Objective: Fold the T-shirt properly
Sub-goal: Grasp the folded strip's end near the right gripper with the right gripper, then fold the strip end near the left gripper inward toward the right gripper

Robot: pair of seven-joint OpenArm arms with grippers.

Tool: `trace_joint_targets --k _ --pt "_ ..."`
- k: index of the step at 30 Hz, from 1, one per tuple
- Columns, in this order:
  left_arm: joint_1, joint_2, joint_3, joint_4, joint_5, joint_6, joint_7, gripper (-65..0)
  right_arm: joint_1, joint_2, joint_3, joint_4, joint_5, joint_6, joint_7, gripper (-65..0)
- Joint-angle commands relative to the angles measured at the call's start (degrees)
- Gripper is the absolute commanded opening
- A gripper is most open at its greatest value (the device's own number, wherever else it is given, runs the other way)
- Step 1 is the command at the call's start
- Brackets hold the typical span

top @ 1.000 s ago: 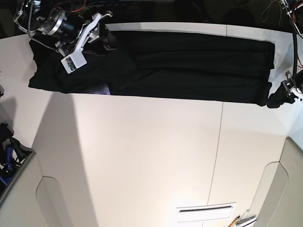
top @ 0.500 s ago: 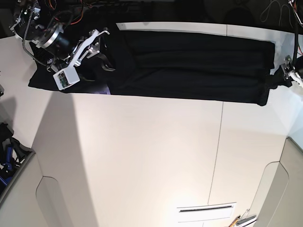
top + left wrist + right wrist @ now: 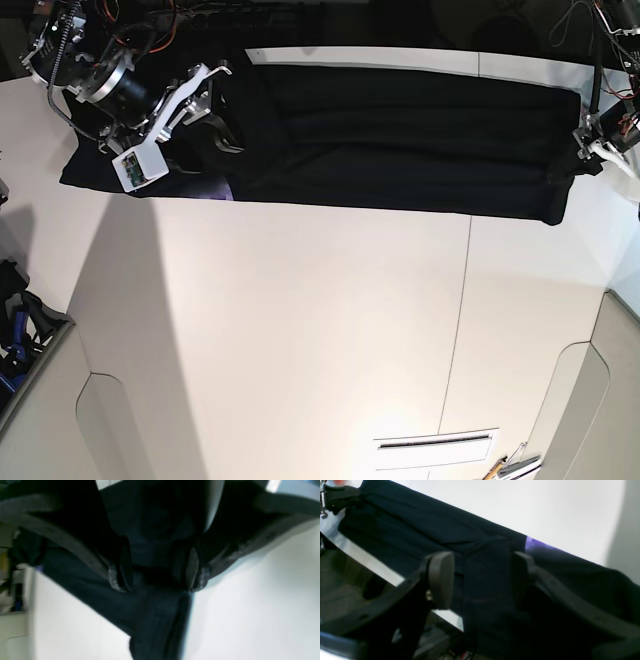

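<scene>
Soft and limp, the T-shirt [image 3: 400, 140] along the counter's [image 3: 320, 340] far edge wants pinching at its end corners; the left gripper [image 3: 160, 577] and right gripper [image 3: 482, 577] jaws stand part open, holding nothing.

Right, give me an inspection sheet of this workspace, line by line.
Surface: white table, bare in the middle, a seam running down it.
Job's things: black T-shirt folded into a long band along the far edge; a purple bit of print peeks out at one fold.
Clutter: small tools at the near edge, too small to name.
Grippers: left pincer open over the shirt's end, holding nothing; right pincer open above the cloth, holding nothing.
Cables: wire bundles at the right arm's base, and more at the far corner beside the left arm.
Surroundings: dark background behind the table; blue-black gear off one side.
</scene>
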Motion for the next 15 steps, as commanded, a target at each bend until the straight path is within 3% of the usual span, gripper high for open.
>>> trace_joint_targets --k 1,6,7,11,12,15 --pt "0.1 -0.2 0.0 0.5 1.5 0.0 1.4 -27.6 0.1 0.2 0.1 1.0 0.9 0.1 1.5 -29.9" --pt "0.2 0.9 0.0 0.5 1.2 0.0 1.4 -28.8 0.1 0.2 0.1 1.0 0.9 0.1 1.5 -29.9" --pt "0.2 0.9 0.0 0.5 1.0 0.0 1.3 -33.0 0.1 0.3 0.1 1.0 0.9 0.1 1.5 -29.9" --pt "0.2 0.9 0.0 0.5 -1.6 0.0 1.1 -62.0 0.1 0.3 0.1 1.0 0.9 0.1 1.5 -29.9" --pt "0.2 0.9 0.0 0.5 -2.5 0.0 1.1 -65.0 0.1 0.3 0.1 1.0 0.9 0.1 1.5 -29.9" --pt "0.2 0.7 0.0 1.0 -5.1 0.0 1.2 -65.0 0.1 0.3 0.1 1.0 -0.3 0.1 1.7 -29.9"
